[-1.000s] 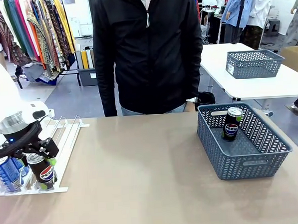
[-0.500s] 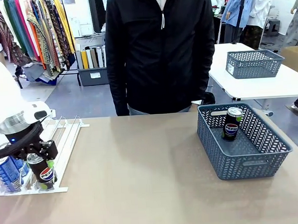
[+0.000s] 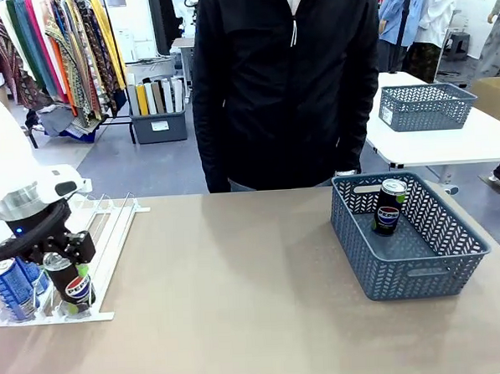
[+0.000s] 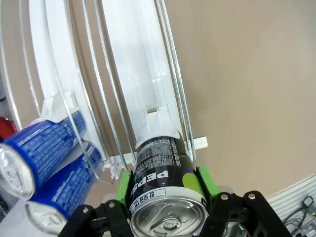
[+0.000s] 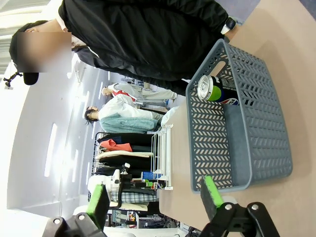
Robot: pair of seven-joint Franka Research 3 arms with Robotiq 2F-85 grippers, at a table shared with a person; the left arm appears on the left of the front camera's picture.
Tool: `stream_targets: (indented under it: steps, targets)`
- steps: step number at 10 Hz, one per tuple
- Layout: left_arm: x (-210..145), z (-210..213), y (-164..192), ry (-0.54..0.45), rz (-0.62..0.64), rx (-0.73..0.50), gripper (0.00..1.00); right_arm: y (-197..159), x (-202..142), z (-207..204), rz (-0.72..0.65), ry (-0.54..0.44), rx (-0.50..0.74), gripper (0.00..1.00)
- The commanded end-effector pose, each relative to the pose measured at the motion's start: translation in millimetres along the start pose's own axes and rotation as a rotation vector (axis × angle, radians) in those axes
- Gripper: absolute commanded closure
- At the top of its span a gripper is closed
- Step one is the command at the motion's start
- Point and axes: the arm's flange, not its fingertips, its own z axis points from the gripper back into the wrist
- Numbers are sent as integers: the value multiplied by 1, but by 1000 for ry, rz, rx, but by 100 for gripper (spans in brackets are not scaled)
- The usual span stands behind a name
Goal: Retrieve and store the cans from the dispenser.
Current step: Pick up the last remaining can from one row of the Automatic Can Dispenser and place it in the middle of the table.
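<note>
My left gripper [image 3: 64, 279] is shut on a black Pepsi can [image 3: 70, 283] at the front end of the white dispenser [image 3: 102, 237], at the table's left. In the left wrist view the green pads [image 4: 124, 186] press both sides of that black can [image 4: 160, 170], which stands at the end of the right lane of the dispenser [image 4: 133, 84]. Two blue cans [image 4: 42, 153] lie in the neighbouring lane, seen in the front view as well. My right gripper [image 5: 155, 200] is open with nothing between its fingers. Another black can [image 3: 390, 206] stands in the grey-blue basket [image 3: 405, 267].
A person in a black jacket [image 3: 291, 84] stands at the far side of the table, hands down. The grey-blue basket [image 5: 232, 163] sits at the right of the table. A second basket [image 3: 424, 107] rests on a white table behind.
My left gripper went from open around the black can to shut on it. The person has shifted to the right.
</note>
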Motion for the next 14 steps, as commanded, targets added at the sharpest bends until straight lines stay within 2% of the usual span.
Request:
stream_targets:
  steps: [1,4,6,8,9,13,14]
  targets:
    - [-22,69,2,-79,9,8,100,2,1,1,11,7,7,0]
    - [-60,190,17,-194,99,-63,100,2,1,1,11,7,7,0]
    - [-90,232,20,-277,135,-124,100,2,1,1,11,7,7,0]
    - [-97,238,31,-293,173,-194,100,2,1,1,11,7,7,0]
    - [-101,246,24,-268,114,-111,100,2,1,1,11,7,7,0]
    - [-101,243,24,-261,128,-128,100,2,1,1,11,7,7,0]
    - [-85,243,12,-282,49,-126,100,2,1,1,11,7,7,0]
